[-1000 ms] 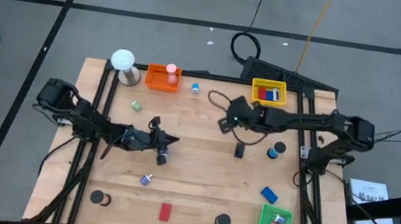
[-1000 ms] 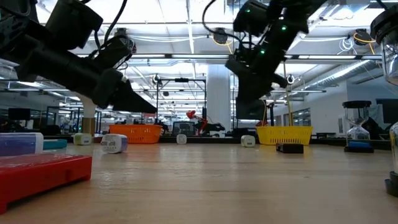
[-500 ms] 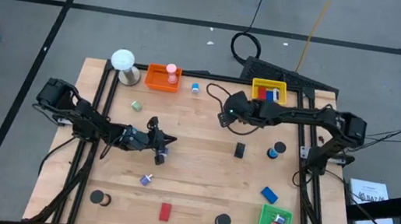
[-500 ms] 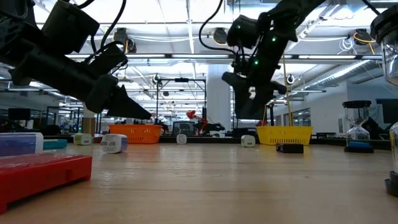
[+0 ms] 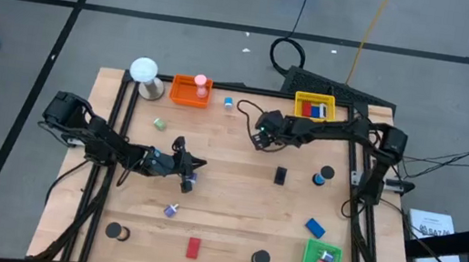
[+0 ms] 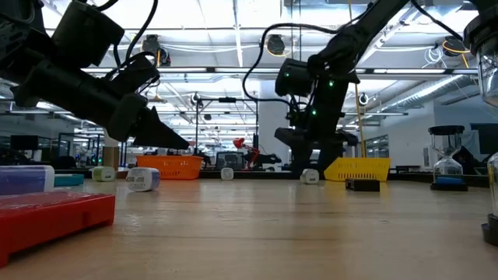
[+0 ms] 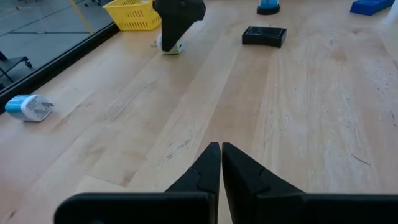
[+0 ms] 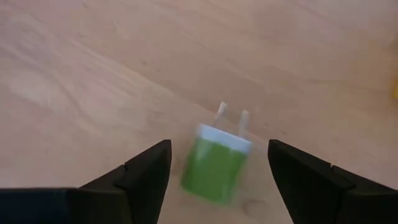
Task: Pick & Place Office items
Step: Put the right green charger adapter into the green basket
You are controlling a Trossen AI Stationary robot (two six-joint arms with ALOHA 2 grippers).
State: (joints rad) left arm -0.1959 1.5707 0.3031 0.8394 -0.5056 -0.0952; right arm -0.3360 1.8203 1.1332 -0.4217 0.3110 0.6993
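Change: right gripper point(image 8: 217, 163) now hangs over the green charger point(image 8: 216, 163) at about 1 o'clock on the table, fingers spread wide either side, not touching it.
Meaning: you look set for a pick; I judge closing on the plug body comes next.
Earlier: a second ago that arm sat nearer the black block point(image 5: 281, 175); it has mostly come down.
Left gripper point(image 7: 221, 163): pinched shut, empty, unmoved at 9 o'clock.
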